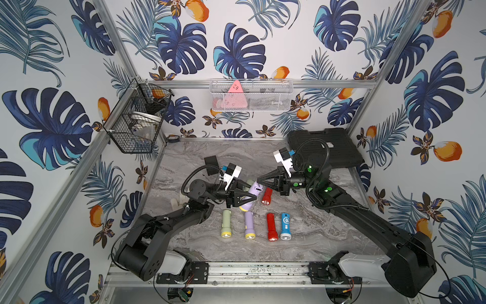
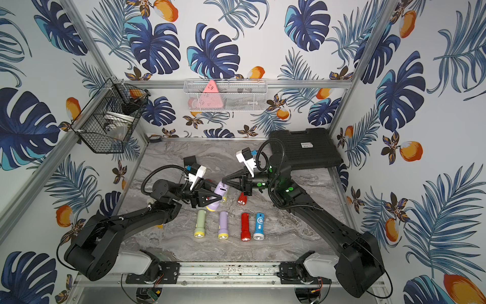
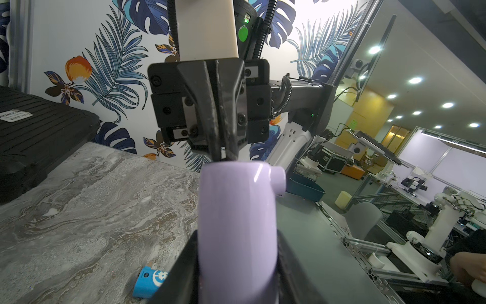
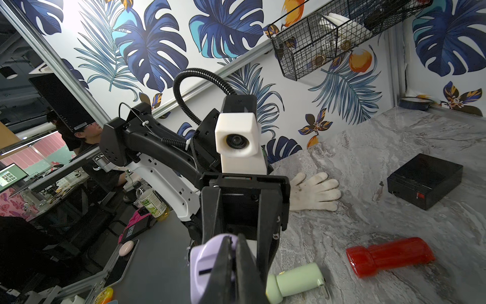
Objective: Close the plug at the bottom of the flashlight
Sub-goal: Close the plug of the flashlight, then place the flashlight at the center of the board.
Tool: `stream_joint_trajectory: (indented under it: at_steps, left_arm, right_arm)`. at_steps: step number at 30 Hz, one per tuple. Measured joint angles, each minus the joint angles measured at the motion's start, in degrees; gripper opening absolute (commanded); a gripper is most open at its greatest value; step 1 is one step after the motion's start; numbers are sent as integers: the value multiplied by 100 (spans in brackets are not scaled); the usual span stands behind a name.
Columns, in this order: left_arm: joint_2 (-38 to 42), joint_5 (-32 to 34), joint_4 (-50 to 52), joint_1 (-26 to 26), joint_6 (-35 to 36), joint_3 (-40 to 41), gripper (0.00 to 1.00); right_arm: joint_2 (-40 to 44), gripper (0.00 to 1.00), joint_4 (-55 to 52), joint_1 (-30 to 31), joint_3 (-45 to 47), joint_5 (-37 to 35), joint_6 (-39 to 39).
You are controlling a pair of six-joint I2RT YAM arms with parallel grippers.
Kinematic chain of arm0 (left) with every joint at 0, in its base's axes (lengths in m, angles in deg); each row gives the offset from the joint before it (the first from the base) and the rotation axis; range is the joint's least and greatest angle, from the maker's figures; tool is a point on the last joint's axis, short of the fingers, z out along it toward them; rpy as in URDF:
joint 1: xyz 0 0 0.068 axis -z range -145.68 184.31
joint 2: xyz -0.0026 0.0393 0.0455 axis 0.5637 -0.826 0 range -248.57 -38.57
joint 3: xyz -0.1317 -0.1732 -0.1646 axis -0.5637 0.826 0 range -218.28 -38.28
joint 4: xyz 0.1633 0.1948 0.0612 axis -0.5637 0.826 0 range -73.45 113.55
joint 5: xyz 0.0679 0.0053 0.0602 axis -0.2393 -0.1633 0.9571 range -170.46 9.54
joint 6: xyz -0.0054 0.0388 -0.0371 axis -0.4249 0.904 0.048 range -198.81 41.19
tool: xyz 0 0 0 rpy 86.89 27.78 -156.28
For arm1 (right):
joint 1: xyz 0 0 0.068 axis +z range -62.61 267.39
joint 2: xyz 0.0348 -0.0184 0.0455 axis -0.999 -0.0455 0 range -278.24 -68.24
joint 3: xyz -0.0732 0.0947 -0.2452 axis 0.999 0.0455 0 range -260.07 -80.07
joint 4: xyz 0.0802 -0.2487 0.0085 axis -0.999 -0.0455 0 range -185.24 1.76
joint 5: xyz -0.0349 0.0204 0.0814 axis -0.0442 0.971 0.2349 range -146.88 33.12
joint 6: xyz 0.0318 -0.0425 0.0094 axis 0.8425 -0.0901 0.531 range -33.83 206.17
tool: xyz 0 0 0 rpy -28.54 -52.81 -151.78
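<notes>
A lilac flashlight (image 1: 249, 196) (image 2: 219, 192) hangs above the table with my left gripper (image 1: 251, 193) (image 3: 238, 263) shut around its body (image 3: 236, 223). Its bottom end (image 4: 205, 263) points at my right arm and shows a dark slot. My right gripper (image 1: 259, 179) (image 2: 223, 181) (image 4: 232, 244) is shut, its fingertips (image 3: 223, 158) pressed side by side against that end face. The plug itself is hidden behind those fingers, so I cannot tell how it stands.
Several flashlights lie in a row near the front: green (image 1: 226, 223), lilac (image 1: 249, 226), red (image 1: 271, 227), blue (image 1: 285, 227). Another red one (image 1: 267, 196) and a green one (image 4: 294, 284) lie under the grippers. A black case (image 1: 326, 150), small black box (image 4: 426, 181) and white glove (image 4: 313, 192) lie further back.
</notes>
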Motion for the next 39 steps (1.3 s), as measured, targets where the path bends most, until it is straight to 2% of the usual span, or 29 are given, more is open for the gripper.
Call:
stream_joint_trajectory:
  at_steps: [7,11,14,21,23,30,35,39]
  left_arm:
    - [13,81,7,7,0,0,0]
    - [28,129,7,11,-4,-2,0]
    - [33,212,7,17,-4,-2,0]
    - [81,251,-516,39,28,-33,0]
    - [74,254,-555,39,28,-33,0]
    - [74,387,-584,55,186,7,0]
    - [282,603,74,70,743,85,0]
    - [767,988,1521,179,1749,26,0]
  right_arm:
    - [149,10,-553,11,-170,-256,-315]
    - [310,27,-901,24,-192,-686,-433]
    - [450,31,-1008,26,-136,-1054,-433]
    - [564,46,-1578,-7,-17,-2673,-426]
    - [579,48,-1665,-9,-7,-3018,-424]
    - [588,67,-1816,-15,55,-4105,-393]
    - [669,73,-2046,-35,223,-4859,-365]
    - [693,75,-2107,-46,317,-5123,-358]
